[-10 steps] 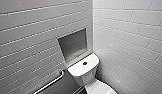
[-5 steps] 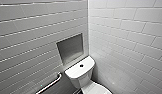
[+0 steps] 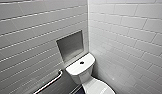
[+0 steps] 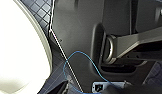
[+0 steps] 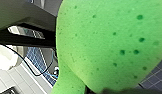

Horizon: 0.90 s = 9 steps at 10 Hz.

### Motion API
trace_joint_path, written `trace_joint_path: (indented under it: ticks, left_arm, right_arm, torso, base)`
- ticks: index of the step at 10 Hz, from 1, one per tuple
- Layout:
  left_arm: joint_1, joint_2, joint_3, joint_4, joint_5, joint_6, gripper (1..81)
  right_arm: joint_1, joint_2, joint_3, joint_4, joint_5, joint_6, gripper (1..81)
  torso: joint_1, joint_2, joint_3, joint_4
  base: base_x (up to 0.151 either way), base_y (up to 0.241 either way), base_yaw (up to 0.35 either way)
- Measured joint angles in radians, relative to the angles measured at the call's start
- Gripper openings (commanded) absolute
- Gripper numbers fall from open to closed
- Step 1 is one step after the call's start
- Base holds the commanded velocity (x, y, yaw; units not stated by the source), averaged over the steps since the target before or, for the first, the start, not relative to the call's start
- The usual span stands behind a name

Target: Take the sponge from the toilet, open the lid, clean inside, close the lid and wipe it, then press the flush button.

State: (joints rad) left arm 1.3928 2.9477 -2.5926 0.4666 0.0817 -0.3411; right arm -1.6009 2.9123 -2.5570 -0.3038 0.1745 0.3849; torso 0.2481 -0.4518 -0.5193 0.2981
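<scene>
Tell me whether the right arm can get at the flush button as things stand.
Probably yes. The flush button lies bare on the tank top of the toilet, nothing on or above it. The right arm seems to carry the sponge, so it would press with that in its grip.

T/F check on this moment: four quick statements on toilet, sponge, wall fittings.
1. The flush button sits in the tank top of the toilet. True.
2. The sponge is yellow. False: it is bright green.
3. A recessed niche is set in the wall above the tank. True.
4. The grab bar hangs on the wall opposite the niche. False: it is on the same wall as the niche, lower down.
</scene>
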Motion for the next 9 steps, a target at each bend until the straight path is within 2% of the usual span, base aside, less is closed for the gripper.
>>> trace_joint_path:
  ticks: [2,4,9]
  left_arm:
    - [0.002,0.000,-0.001,0.000,0.003,0.000,81.1]
    - [-0.003,0.000,-0.001,0.001,-0.003,0.000,81.1]
    - [0.014,0.000,-0.007,0.000,0.005,0.000,81.1]
  right_arm:
    - [0.001,0.001,0.000,0.000,-0.001,0.000,1.0]
    - [0.005,0.003,0.000,0.000,0.000,0.000,1.0]
    - [-0.010,0.012,0.000,-0.003,-0.010,0.000,1.0]
  torso:
    - [-0.035,0.058,0.024,-0.007]
    - [-0.069,0.114,0.080,-0.018]
    - [-0.082,0.133,0.234,-0.044]
  base:
    - [0.000,0.000,0.000]
    - [0.000,0.000,0.000]
    - [0.000,0.000,0.000]
